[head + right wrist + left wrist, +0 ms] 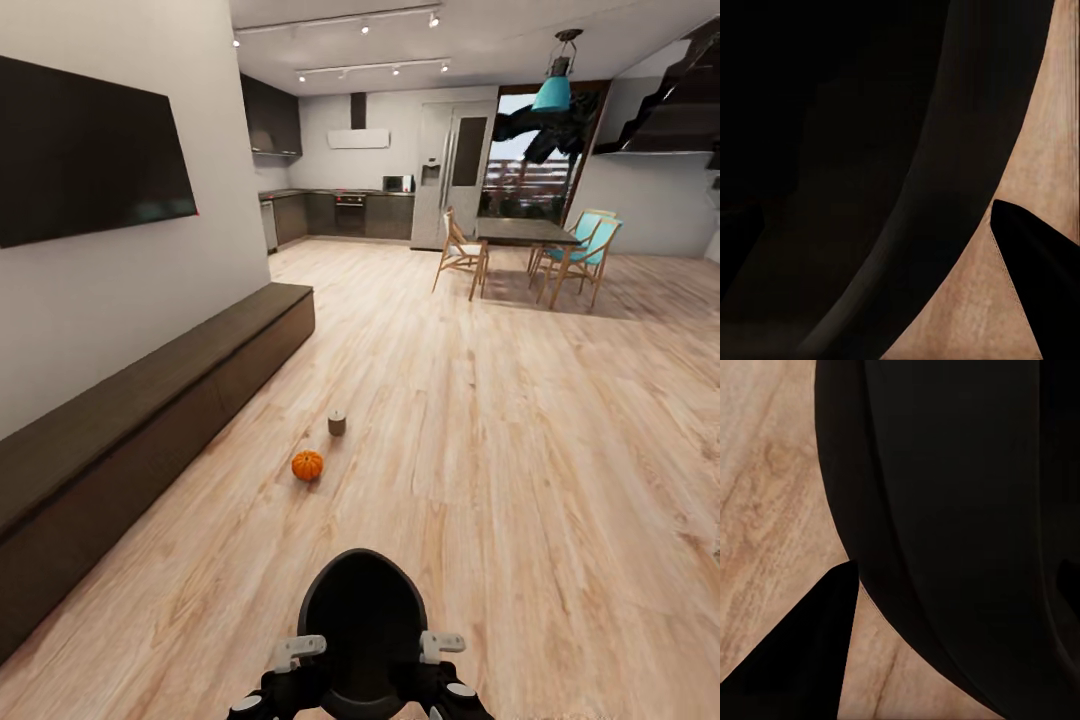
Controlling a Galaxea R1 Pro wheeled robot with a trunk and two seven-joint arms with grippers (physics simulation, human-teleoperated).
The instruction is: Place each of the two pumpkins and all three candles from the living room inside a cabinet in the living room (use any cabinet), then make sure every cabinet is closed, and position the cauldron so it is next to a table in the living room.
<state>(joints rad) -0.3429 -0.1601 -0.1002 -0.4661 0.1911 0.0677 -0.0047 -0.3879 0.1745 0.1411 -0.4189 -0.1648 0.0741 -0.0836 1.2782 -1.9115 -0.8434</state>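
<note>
Ribbed orange pumpkin (307,465), stubby grey candle (337,423) nr dark-wood cabinet (150,400) — prob. shut.

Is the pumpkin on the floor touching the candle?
No, the pumpkin sits apart from the candle, with bare wood floor showing between them.

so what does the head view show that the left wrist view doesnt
Head view alone: a pumpkin and a candle on the floor, apart from each other, beside the long dark cabinet with its fronts shut, and a dining table far back. Both: the black cauldron, only a close dark curved surface in the left wrist view, and the wooden floor.
</note>
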